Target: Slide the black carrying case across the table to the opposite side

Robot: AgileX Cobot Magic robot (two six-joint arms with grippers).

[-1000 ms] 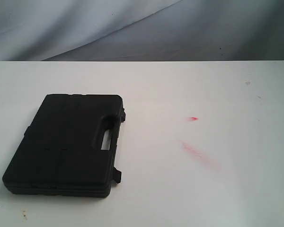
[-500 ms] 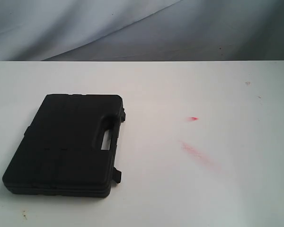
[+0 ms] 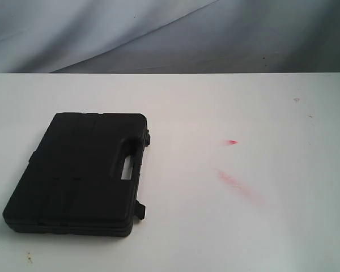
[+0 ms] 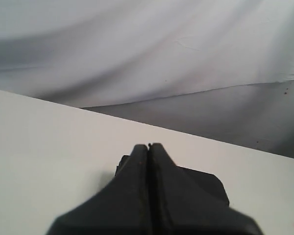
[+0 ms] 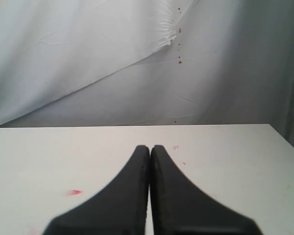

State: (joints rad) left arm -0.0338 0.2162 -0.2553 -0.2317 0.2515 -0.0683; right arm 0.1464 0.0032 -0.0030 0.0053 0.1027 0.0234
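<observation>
The black carrying case (image 3: pixel 79 173) lies flat on the left part of the white table (image 3: pixel 226 226), its handle slot facing right. Neither arm shows in the exterior view. In the left wrist view my left gripper (image 4: pixel 148 146) is shut with nothing in it, and the case (image 4: pixel 206 183) shows partly behind its fingers. In the right wrist view my right gripper (image 5: pixel 150 147) is shut and empty above the bare table (image 5: pixel 225 156); the case is out of that view.
Red smudges (image 3: pixel 233 182) and a small red mark (image 3: pixel 231 141) stain the tabletop right of the case. A few dark specks (image 3: pixel 296 100) dot the far right. Grey-white cloth (image 3: pixel 158 34) hangs behind the table's far edge.
</observation>
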